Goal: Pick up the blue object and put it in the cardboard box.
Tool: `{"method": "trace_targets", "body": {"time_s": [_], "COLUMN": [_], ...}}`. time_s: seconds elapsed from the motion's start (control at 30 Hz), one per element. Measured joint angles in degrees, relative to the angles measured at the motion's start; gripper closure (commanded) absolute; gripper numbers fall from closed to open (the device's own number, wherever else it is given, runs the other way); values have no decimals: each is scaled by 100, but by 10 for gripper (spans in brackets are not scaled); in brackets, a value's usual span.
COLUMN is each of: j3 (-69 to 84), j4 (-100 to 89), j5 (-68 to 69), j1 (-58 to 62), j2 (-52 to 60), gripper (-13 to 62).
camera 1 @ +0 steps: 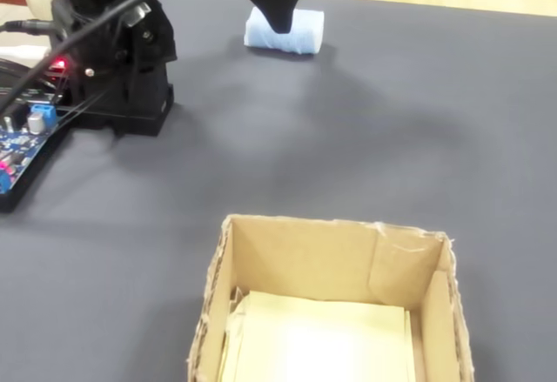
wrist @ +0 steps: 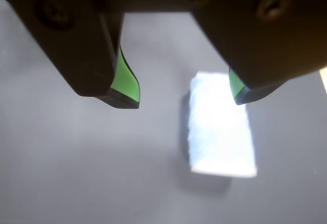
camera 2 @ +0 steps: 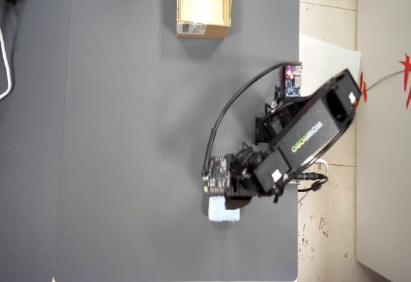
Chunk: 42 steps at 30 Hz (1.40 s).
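Green-padded jaws of my gripper (wrist: 186, 101) are hanging spread above the roll (wrist: 220, 127) in the wrist view, the fixed view is showing it lying sideways, far beyond the box (camera 1: 331, 312), and, judging it soft and light, I'm planning to pinch across its ribbed middle.

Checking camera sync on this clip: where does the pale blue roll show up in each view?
Wrist view: pale blue roll right of centre on the grey mat, below the open gripper, nearer its right-hand jaw.
Fixed view: top centre, partly behind the gripper, far from the cardboard box at the bottom.
Overhead view: lower centre, just under the arm's end; box at the top.
Shared landmark: the gripper over the roll.
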Motion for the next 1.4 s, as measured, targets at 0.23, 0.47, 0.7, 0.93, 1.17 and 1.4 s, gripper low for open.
{"method": "trace_targets", "body": {"time_s": [0.23, 0.47, 0.7, 0.93, 1.17, 1.4], "j3": [-237, -431, -439, -378, 62, 299], "j4": [-18, -202, -439, -940, -1494, -1978], "j5": [-308, -949, -1195, -1345, -1538, -1538], "j1": [-519, -563, -571, -650, -650, -633], "j2": [-378, -703, -1002, -1397, -1652, -1784], "gripper": [157, 157, 157, 157, 165, 216]}}
